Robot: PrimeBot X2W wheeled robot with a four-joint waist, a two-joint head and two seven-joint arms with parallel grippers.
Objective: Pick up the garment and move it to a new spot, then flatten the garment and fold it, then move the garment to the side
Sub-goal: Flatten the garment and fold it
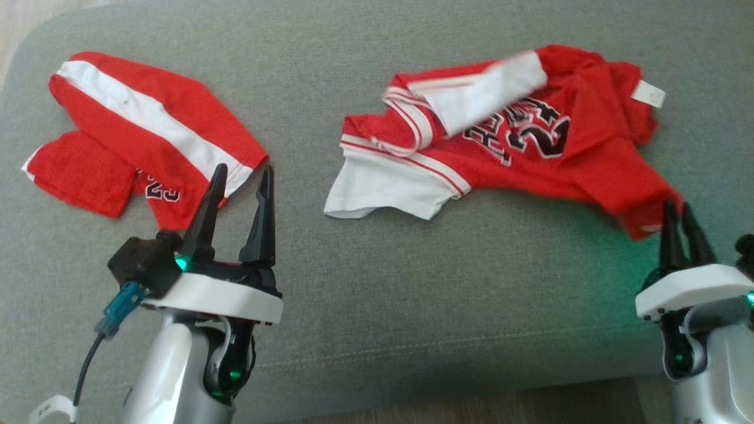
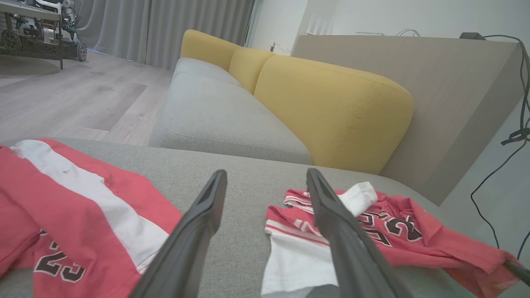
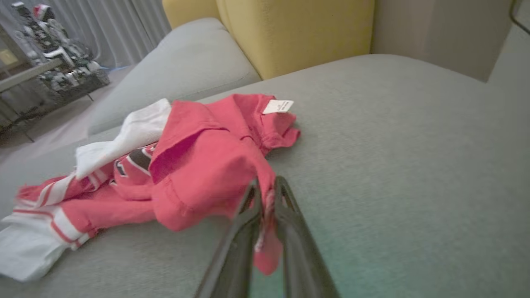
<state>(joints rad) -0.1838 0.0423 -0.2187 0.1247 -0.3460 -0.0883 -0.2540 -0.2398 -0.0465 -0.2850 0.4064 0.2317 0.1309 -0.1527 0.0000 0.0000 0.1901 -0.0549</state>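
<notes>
The garment (image 1: 518,135) lies crumpled on the right part of the grey cushion (image 1: 377,282), and the right gripper (image 1: 678,207) is letting go of its near red corner, its fingers just starting to open. The left gripper (image 1: 244,169) hovers with fingers wide open near the red shorts (image 1: 135,129).

Two red garments on show: one jersey (image 1: 589,171) upper right, one pair of shorts (image 1: 106,123) upper left. Two grippers: left gripper (image 1: 244,171) lower left, right gripper (image 1: 677,207) lower right. One white label (image 1: 648,93). Three yellow back cushions (image 2: 331,103), upper middle.
</notes>
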